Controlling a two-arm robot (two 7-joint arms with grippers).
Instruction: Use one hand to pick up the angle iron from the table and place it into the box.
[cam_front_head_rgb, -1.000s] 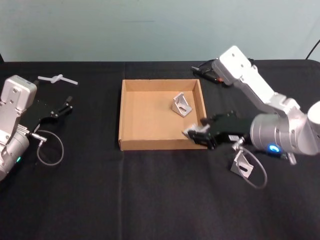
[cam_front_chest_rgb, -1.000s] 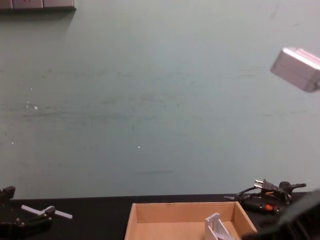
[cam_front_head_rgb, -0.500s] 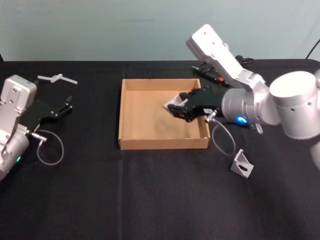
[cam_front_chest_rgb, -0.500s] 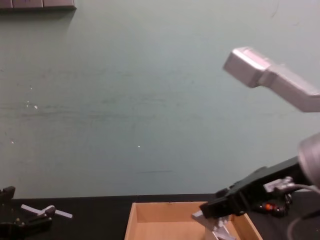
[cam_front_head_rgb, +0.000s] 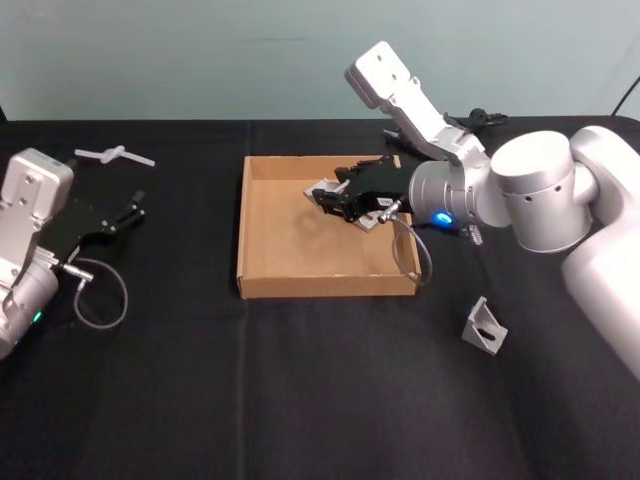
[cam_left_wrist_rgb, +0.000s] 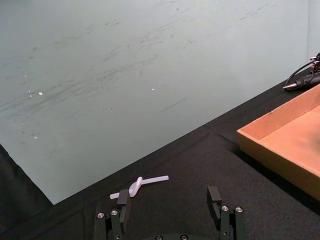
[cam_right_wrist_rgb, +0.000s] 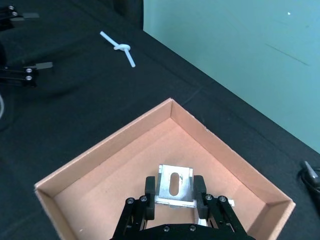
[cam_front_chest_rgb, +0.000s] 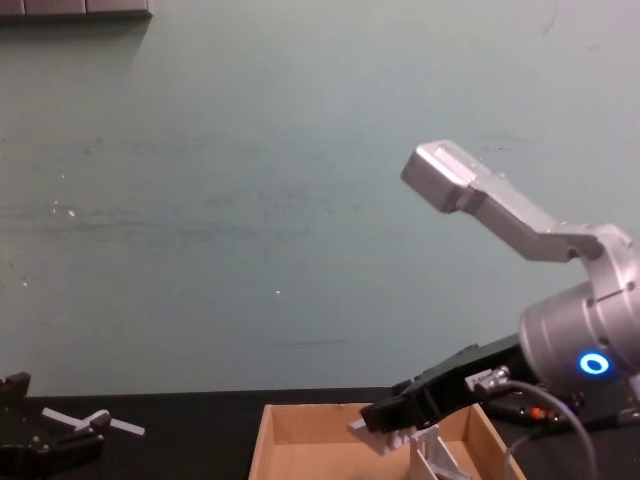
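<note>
My right gripper (cam_front_head_rgb: 328, 195) hangs over the tan cardboard box (cam_front_head_rgb: 243, 232), above its far middle, shut on a silver angle iron (cam_right_wrist_rgb: 173, 185) with a slotted face. The chest view shows that gripper (cam_front_chest_rgb: 372, 419) just above the box's (cam_front_chest_rgb: 300, 427) back wall. A second angle iron (cam_front_chest_rgb: 437, 458) stands inside the box, under the gripper. Another angle iron (cam_front_head_rgb: 484, 327) lies on the black table (cam_front_head_rgb: 300, 400), right of the box's near right corner. My left gripper (cam_front_head_rgb: 130, 212) is parked at the far left, its fingers (cam_left_wrist_rgb: 122, 201) open and empty.
A white knotted strip (cam_front_head_rgb: 113, 156) lies at the back left of the table, beyond the left gripper. A black cabled tool (cam_front_head_rgb: 418, 142) sits behind the box's far right corner. A grey cable loops from the right wrist over the box's right wall (cam_front_head_rgb: 410, 255).
The right gripper moved from the box's near right corner and carried its angle iron left and farther back over the box. The left arm stayed still.
</note>
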